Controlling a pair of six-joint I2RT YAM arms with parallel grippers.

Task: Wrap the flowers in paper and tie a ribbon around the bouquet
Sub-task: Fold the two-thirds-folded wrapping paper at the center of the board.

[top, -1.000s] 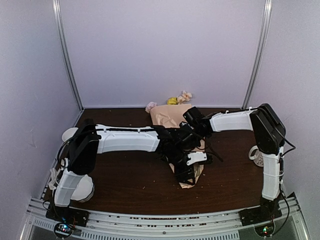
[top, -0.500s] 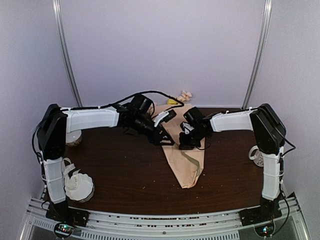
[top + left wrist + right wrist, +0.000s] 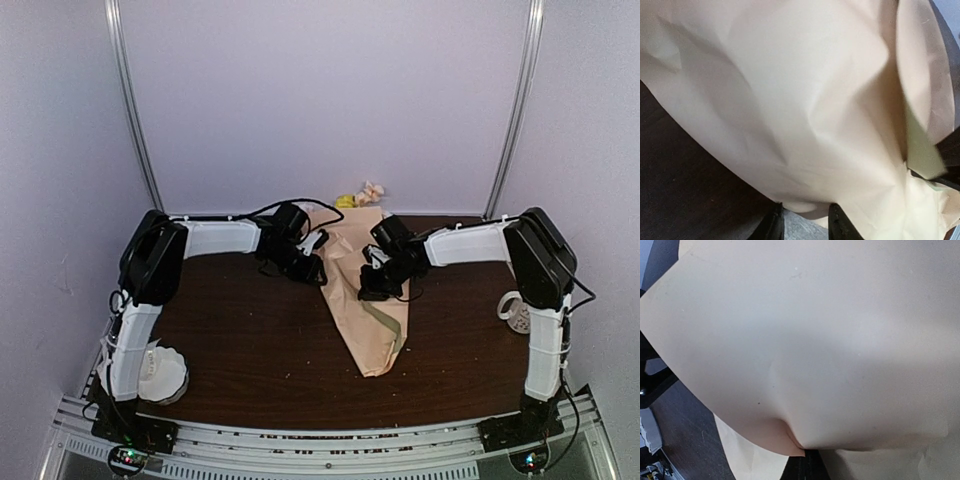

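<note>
- The left jaws (image 3: 805,224) stand apart around the left edge of the peach paper (image 3: 790,100). By my reading they are not pinching it yet.
- The bouquet (image 3: 368,320) lies mid-desk with its tail toward the arms and the flowers (image 3: 362,194) poking out at the far end. Wrapping looks mostly done. No ribbon shows round it, so tying remains.
- The right jaws (image 3: 805,467) are pressed together, pinching a paper fold.
- The desk (image 3: 250,340) is dark brown, with a white bowl (image 3: 165,375) at near left and a mug (image 3: 515,312) at right. The walls (image 3: 320,100) are pale lilac.

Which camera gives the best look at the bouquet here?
Top external: the whole bouquet shows, blossoms at the far end, pointed tail at the near end. Both wrist views show only close-up peach paper.
</note>
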